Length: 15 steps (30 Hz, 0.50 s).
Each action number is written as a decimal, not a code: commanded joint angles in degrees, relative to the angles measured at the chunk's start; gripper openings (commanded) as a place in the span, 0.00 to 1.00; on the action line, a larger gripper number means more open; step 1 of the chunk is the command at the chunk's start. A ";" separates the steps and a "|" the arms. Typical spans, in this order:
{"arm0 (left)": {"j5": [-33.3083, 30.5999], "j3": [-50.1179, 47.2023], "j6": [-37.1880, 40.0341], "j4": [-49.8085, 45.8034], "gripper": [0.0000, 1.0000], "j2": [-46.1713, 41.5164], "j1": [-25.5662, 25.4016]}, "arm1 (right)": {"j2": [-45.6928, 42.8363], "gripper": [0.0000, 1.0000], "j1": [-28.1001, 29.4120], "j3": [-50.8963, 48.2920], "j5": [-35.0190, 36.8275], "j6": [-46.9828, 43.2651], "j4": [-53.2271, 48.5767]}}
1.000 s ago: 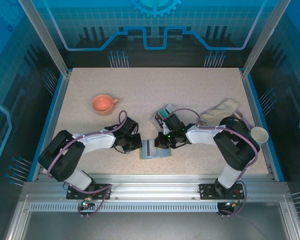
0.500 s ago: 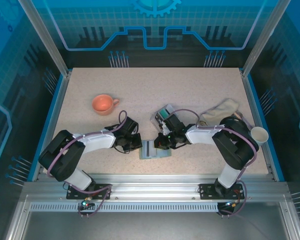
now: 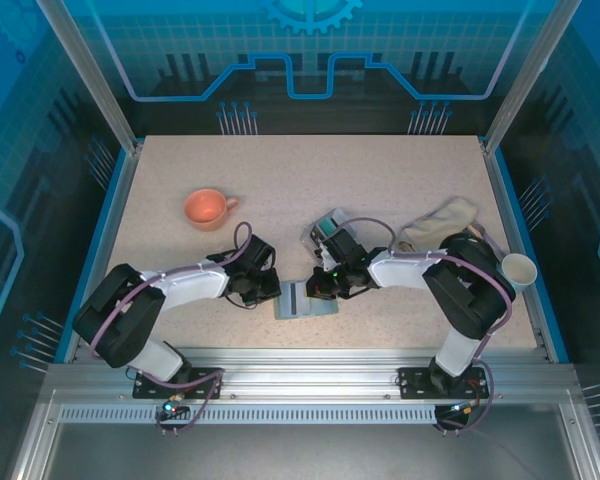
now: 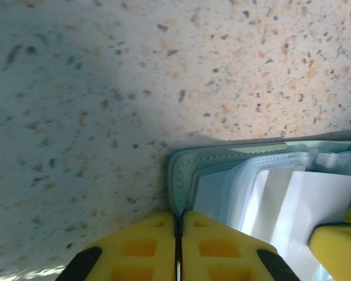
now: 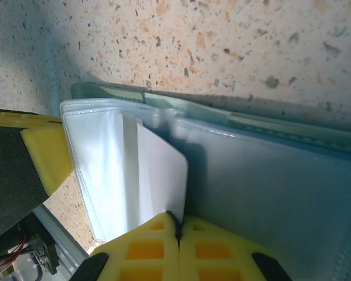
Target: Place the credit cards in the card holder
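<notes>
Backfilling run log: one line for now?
left pincer: shut on card holder | right pincer: shut on whitish card | card: at holder's slots

The left gripper (image 4: pixel 176 237) sat at the bottom edge of the frame. Its 2 yellow foam pads (image 4: pixel 141 249) were pressed together on the near edge of the sage-green folding card holder (image 4: pixel 181 170). The holder lay open on the speckled beige table (image 4: pixel 105 88), with clear plastic sleeves (image 4: pixel 234 187) showing inside. 1 whitish rectangular plastic card (image 4: pixel 307 196) lay against the sleeves; whether it sat inside one could not be determined. A third yellow pad (image 4: pixel 339 249) met the card's lower right edge.
</notes>
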 commanded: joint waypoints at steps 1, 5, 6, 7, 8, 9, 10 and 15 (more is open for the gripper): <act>-6.02 -2.46 -1.34 -7.45 0.09 -1.08 0.18 | 0.58 0.00 0.43 -0.20 -0.52 -1.72 -3.48; -6.19 -2.57 -1.34 -7.99 0.11 -1.79 0.22 | 0.96 0.00 0.06 -0.32 -1.24 -1.80 -3.11; -6.36 -2.55 -1.34 -8.19 0.15 -2.11 0.17 | 1.17 0.00 0.06 -0.29 -1.75 -1.97 -2.86; -6.32 -2.71 -1.51 -8.04 0.22 -2.43 0.17 | 1.40 0.00 0.07 -0.32 -2.22 -1.98 -2.64; -6.12 -3.01 -1.68 -7.51 0.25 -2.98 0.20 | 1.75 0.00 0.04 -0.26 -2.56 -1.93 -2.34; -5.83 -3.12 -1.61 -7.08 0.26 -3.52 0.18 | 2.17 0.00 0.03 -0.22 -2.90 -1.84 -2.00; -6.07 -2.96 -1.61 -7.50 0.27 -3.83 0.17 | 2.47 0.00 0.02 -0.28 -3.09 -1.80 -1.71; -8.75 -1.51 -1.61 -10.81 0.29 -6.04 0.25 | 3.97 0.00 0.04 -0.11 -3.27 -1.72 -1.40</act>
